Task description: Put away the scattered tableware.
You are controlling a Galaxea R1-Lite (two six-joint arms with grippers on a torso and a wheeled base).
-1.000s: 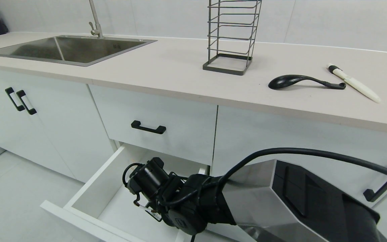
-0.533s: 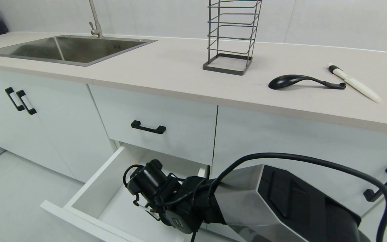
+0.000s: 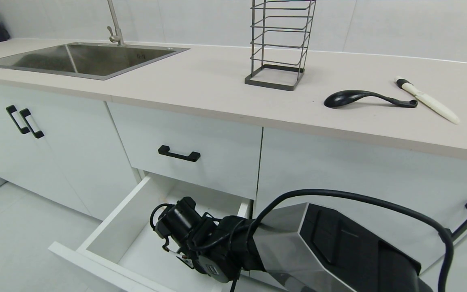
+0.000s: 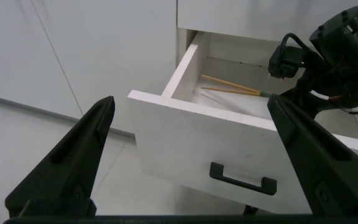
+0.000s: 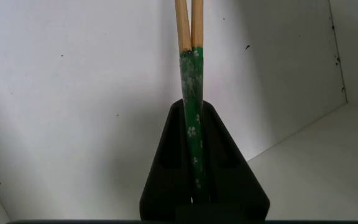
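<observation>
Right wrist view: the right pincer (image 5: 194,115) is clenched on a pair of wooden chopsticks with green flower-patterned handles (image 5: 189,37), held over the floor of an open white drawer (image 3: 108,225). That drawer stands pulled out below the front edge of the pale beige desk (image 3: 201,89). Left wrist view: the left pincer (image 4: 191,102) hangs released, jaws wide, outside the drawer front. The chopsticks lie low inside, tips toward the drawer's side wall; whether they touch the floor cannot be told.

The step in hand looks like setting the chopsticks down in the drawer. The next move likely calls for letting go and lifting the arm out without dragging the sticks along. Toward the desk's right end, a glossy black curved-handled spoon (image 3: 347,98) and a cream-white utensil with a black end (image 3: 428,101) await storing. A dark wire rack (image 3: 278,44) stands near the desk's middle.

No brand, label or writing can be read; a tiny mark on the steel sink (image 3: 95,59) wall is illegible.
</observation>
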